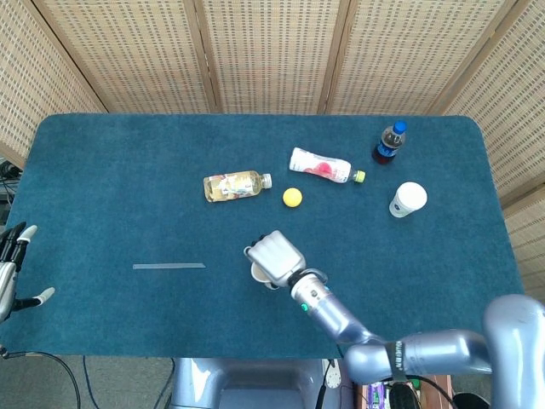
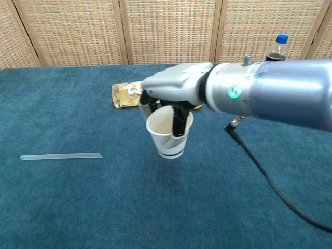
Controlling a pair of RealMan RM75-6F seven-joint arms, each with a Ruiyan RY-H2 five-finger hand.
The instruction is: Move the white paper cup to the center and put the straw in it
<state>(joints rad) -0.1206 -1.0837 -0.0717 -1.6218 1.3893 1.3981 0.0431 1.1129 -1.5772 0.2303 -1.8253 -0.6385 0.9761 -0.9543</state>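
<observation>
1. The right hand (image 2: 174, 91) grips the white paper cup with a dark band near its base (image 2: 169, 132). The fingers wrap the cup from above: the thumb lies against the outer wall on the near side, the others lie against the outer wall on the far side.
2. In the chest view the cup sits directly below the palm, tilted, mouth toward the camera. Whether its base touches the cloth cannot be told.
3. In the head view the right hand (image 1: 276, 254) covers most of the cup (image 1: 259, 273); only a crescent of rim shows at the hand's lower-left edge. The cup is near the middle of the blue cloth-covered table (image 1: 111, 179), toward the near edge.
4. The clear plastic straw (image 2: 61, 156) lies flat on the cloth, well apart from the cup, on its left. It is parallel to the near table edge.
5. The left hand (image 1: 13, 273) shows at the left border of the head view, over the table's left edge, fingers spread and holding nothing.
6. Other items, all beyond the cup:
   - a clear bottle of yellow drink (image 1: 233, 185), on its side;
   - a small yellow ball (image 1: 292, 198);
   - a white bottle with a pink label (image 1: 320, 166), on its side;
   - a dark soda bottle with a blue cap (image 1: 389, 143), upright;
   - a second white paper cup (image 1: 408, 199), far right.
</observation>
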